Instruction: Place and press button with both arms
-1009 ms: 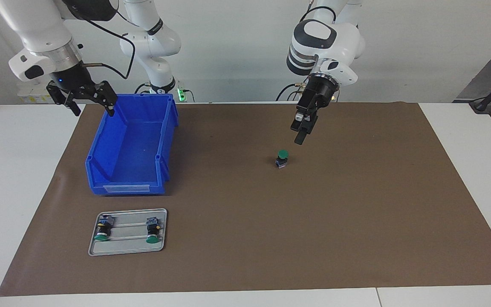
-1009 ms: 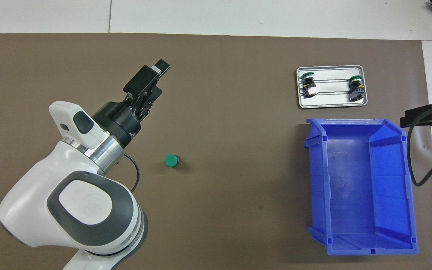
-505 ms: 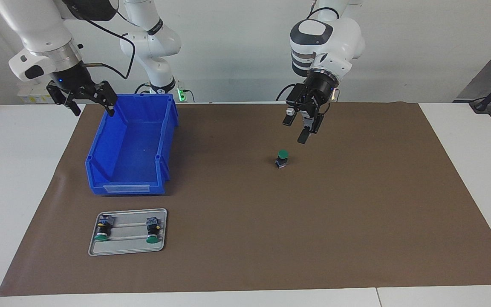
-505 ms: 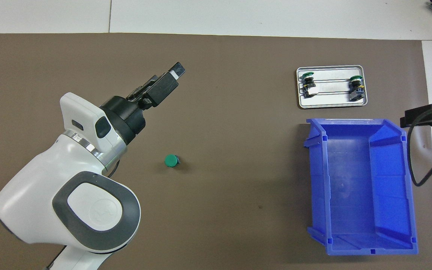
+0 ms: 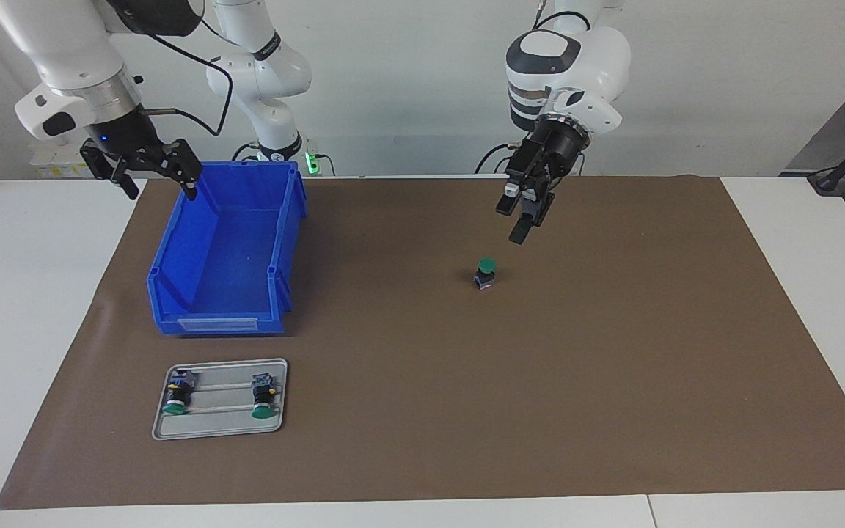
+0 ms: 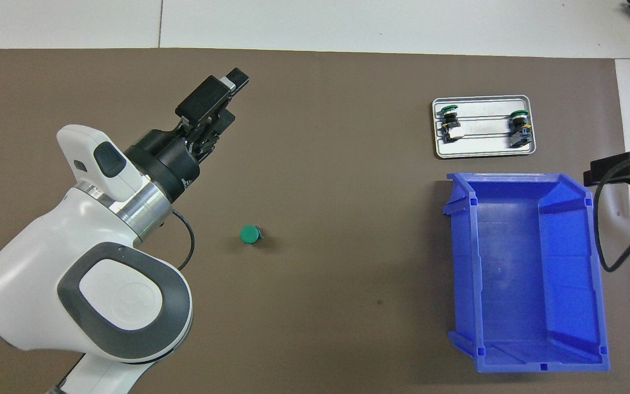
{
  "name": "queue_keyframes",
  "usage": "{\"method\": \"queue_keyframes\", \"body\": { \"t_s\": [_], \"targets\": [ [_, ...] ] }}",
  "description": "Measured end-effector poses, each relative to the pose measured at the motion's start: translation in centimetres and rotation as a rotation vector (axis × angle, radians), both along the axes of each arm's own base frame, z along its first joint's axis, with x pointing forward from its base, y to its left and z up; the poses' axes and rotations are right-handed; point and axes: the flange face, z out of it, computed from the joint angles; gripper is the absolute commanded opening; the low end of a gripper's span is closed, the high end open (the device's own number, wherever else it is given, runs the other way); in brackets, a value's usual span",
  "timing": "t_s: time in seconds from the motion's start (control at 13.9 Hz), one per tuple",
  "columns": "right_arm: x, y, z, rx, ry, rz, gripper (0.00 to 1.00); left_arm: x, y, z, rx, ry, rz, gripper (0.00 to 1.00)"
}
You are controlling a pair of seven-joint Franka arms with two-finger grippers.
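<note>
The button (image 5: 485, 272) stands upright on the brown mat (image 5: 613, 352), green cap up, and nothing touches it; it also shows in the overhead view (image 6: 249, 235). My left gripper (image 5: 513, 222) hangs tilted high in the air over the mat well away from the button, clear of it; it shows in the overhead view too (image 6: 227, 87). My right gripper (image 5: 150, 174) is open and empty, raised over the corner of the blue bin (image 5: 224, 249) nearest the right arm, where that arm waits. Only its edge shows in the overhead view (image 6: 624, 168).
A grey metal tray (image 5: 221, 425) holds two identical green-capped buttons lying on their sides, farther from the robots than the bin; it also shows in the overhead view (image 6: 483, 153). The empty blue bin (image 6: 523, 268) stands toward the right arm's end.
My left wrist has twisted back and forth and the gripper has swung slightly over the mat, staying raised well away from the button. The button and the right arm have not moved.
</note>
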Motion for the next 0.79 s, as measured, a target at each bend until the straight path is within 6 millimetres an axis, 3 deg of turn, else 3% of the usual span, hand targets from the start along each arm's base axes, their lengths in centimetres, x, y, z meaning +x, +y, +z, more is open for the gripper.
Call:
{"method": "queue_keyframes", "body": {
  "t_s": [0.43, 0.79],
  "targets": [
    [0.0, 0.0, 0.0, 0.0, 0.0, 0.0, 1.0, 0.4, 0.7, 0.3, -0.013, 0.011, 0.025, 1.0],
    [0.0, 0.0, 0.0, 0.0, 0.0, 0.0, 1.0, 1.5, -0.4, 2.1, 0.267, -0.106, -0.195, 1.0]
  ]
}}
